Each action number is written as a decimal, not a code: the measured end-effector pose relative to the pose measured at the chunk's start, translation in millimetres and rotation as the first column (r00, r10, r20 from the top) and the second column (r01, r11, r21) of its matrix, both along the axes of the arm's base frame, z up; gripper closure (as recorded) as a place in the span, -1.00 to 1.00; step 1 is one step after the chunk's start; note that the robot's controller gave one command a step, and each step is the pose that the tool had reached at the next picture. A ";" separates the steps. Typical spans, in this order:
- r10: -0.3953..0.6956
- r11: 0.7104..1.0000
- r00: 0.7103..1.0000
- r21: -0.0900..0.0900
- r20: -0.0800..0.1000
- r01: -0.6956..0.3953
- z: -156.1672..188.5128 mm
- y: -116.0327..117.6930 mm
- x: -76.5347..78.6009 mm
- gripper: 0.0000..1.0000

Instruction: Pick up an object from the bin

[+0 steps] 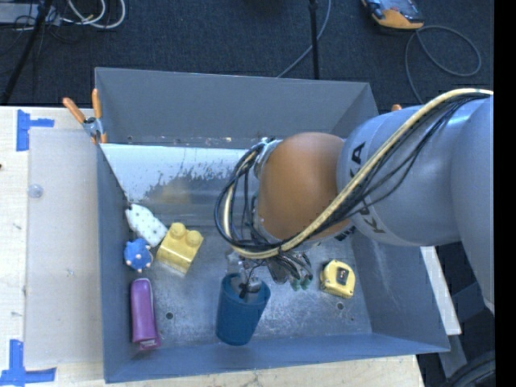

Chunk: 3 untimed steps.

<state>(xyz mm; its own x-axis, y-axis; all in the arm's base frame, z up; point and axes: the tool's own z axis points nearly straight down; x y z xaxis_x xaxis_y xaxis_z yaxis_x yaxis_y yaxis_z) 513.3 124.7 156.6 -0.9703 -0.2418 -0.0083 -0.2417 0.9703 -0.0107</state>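
**Blue cup at the tool's tip, lower middle of the bin**

The blue cup point(237, 319) lies in the lower middle of the frame, on the floor of the grey metal bin point(226, 103) and close to the bin's lower wall. It is dark blue and round-bodied, and it sits tilted with its open mouth turned up toward the arm. The tool point(247, 285) is right at that mouth, its dark tip meeting the cup's upper rim. It is not clear whether the tip is inside the opening or only against the rim. Nor can I tell whether the tool is open, closed or gripping the cup.

The arm point(427, 184) comes in from the right of the frame. Its rounded orange cover point(294, 185) sits above the tool, with black and yellow cables point(230, 216) looped around it.

A yellow tape measure point(337, 279) lies in the lower right, near the tool but apart from the cup. Left of the cup and apart from it is a yellow building block point(180, 247). A small blue knobbly ball point(137, 254) lies just beside the block's left side, and a white spotted piece point(146, 222) is just above the ball. A purple bottle point(143, 311) lies lengthwise in the lower left, well apart from the tool.
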 end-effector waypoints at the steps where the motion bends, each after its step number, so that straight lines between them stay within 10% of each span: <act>1: 0.000 1.000 1.000 0.000 0.000 0.000 0.0 0.0 0.0 1.00; 3: -0.027 1.000 1.000 0.001 0.000 0.027 21.7 6.9 -4.1 1.00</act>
